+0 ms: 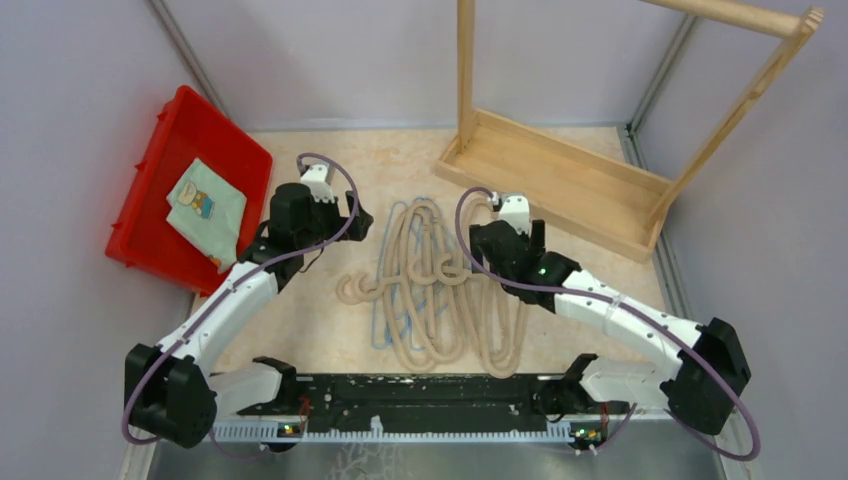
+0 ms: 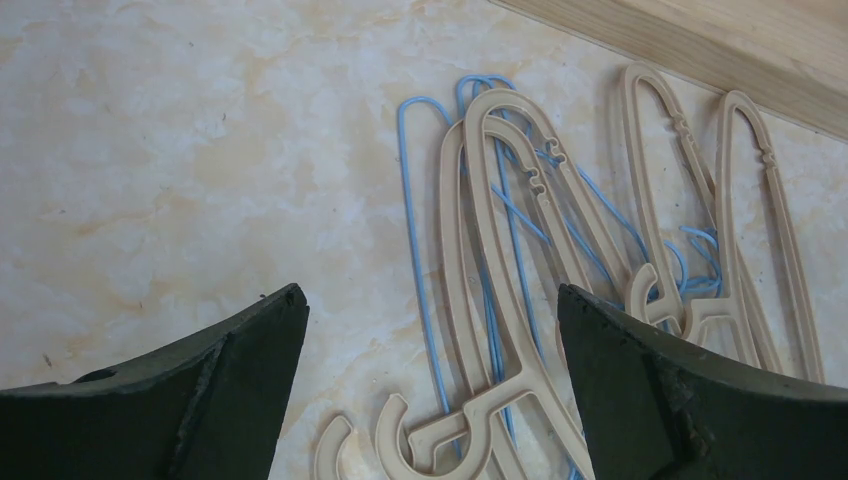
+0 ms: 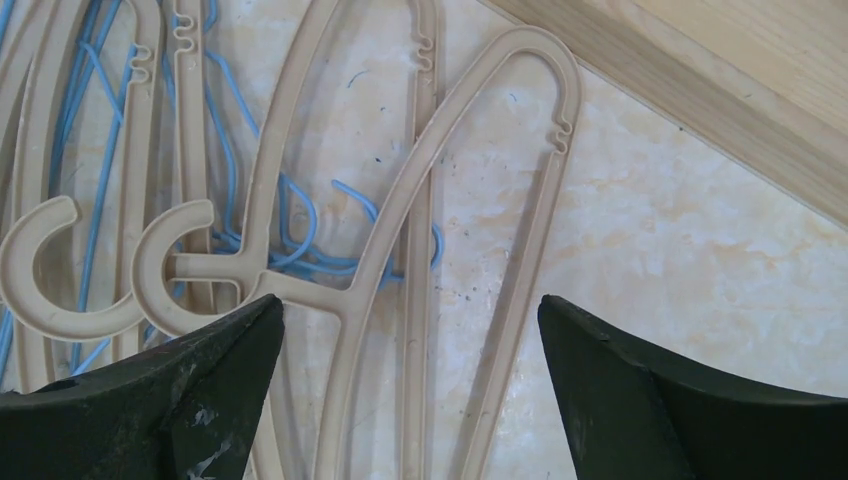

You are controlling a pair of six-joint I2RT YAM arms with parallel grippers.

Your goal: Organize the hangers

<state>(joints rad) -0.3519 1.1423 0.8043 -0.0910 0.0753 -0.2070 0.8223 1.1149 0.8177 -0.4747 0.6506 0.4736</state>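
The hangers lie in a tangled pile (image 1: 430,285) on the table between the two arms. They are thick beige hangers (image 2: 520,200) (image 3: 480,140) mixed with thin light-blue wire hangers (image 2: 410,200) (image 3: 300,215). My left gripper (image 1: 350,222) (image 2: 430,290) hovers open above the left part of the pile, over beige hooks and blue wire, with nothing between its fingers. My right gripper (image 1: 497,243) (image 3: 410,298) hovers open above the right part of the pile, its fingers on either side of a beige hanger's arms below and touching none.
A tall wooden rack (image 1: 560,175) (image 2: 720,40) (image 3: 740,90) stands at the back right, its base close to the pile. At the left, a red bin (image 1: 160,160) holds a folded cloth (image 1: 205,205). Grey walls close in on both sides.
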